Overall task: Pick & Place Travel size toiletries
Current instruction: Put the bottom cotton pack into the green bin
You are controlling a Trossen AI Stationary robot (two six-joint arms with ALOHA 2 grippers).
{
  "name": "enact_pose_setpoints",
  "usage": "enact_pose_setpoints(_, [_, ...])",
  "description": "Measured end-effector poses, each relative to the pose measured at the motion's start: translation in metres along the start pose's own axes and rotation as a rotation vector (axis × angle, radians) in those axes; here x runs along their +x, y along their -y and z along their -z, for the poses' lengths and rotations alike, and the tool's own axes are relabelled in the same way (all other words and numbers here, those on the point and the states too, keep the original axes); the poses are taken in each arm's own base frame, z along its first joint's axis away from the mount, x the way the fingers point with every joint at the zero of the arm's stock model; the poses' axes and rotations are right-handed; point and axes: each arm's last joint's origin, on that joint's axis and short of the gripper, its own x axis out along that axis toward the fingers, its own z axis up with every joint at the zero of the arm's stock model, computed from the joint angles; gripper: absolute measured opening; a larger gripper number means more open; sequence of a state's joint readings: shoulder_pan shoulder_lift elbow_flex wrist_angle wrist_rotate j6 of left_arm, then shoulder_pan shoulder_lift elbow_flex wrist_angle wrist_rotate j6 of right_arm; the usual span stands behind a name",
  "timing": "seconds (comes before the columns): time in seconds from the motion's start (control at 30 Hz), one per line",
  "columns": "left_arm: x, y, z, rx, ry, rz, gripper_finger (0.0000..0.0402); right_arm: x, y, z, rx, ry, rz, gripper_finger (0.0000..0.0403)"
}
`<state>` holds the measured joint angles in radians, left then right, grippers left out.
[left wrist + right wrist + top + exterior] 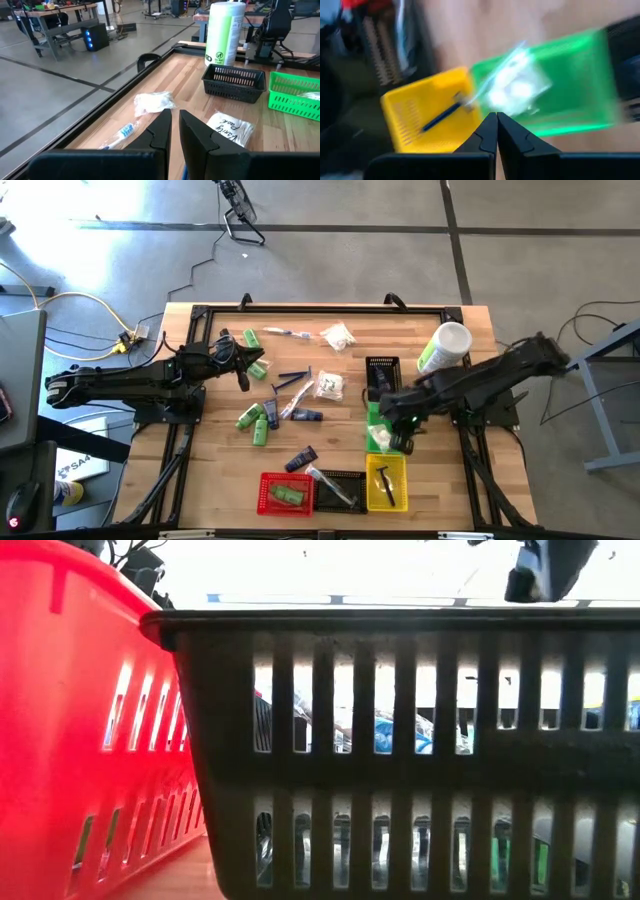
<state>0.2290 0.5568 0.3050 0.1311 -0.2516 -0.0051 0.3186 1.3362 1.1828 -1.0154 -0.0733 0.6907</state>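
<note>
Overhead table view; low camera close against black basket (pixel 400 740).

Daylit scene; glare whitens floor (pixel 120 220) upper left; right wrist view motion-blurred; low view backlit.

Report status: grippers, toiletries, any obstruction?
Right gripper shut, empty, above green basket holding white packet. Left gripper nearly shut, among loose toiletries. No obstruction seen.

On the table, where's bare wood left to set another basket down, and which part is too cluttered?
Free: the near left corner of the table, left of the red basket, and the near right corner beyond the yellow basket. Crowded: the middle, strewn with green bottles, a vanity pack and a toothbrush.
</note>
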Motion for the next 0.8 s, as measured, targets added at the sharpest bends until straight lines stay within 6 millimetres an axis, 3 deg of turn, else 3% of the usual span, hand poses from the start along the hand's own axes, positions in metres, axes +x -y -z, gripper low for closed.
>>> enact_pose_setpoints(0.23, [0.0,0.0,0.0,0.0,0.0,-0.001,0.003,-0.048,0.01,0.017,-0.103,0.332,0.159,0.0002])
enact_pose_setpoints(0.43, [0.0,0.0,0.0,0.0,0.0,-0.003,0.003,-0.065,0.013,0.032,-0.145,0.428,0.246,0.0002])
enact_pose_setpoints(0.57, [0.0,0.0,0.0,0.006,0.0,-0.005,0.003,-0.059,0.014,0.044,-0.165,0.463,0.309,0.0002])
enact_pose_setpoints(0.8, [0.0,0.0,0.0,0.037,0.0,-0.005,0.003,-0.023,0.029,0.065,-0.102,0.5,0.432,0.0002])
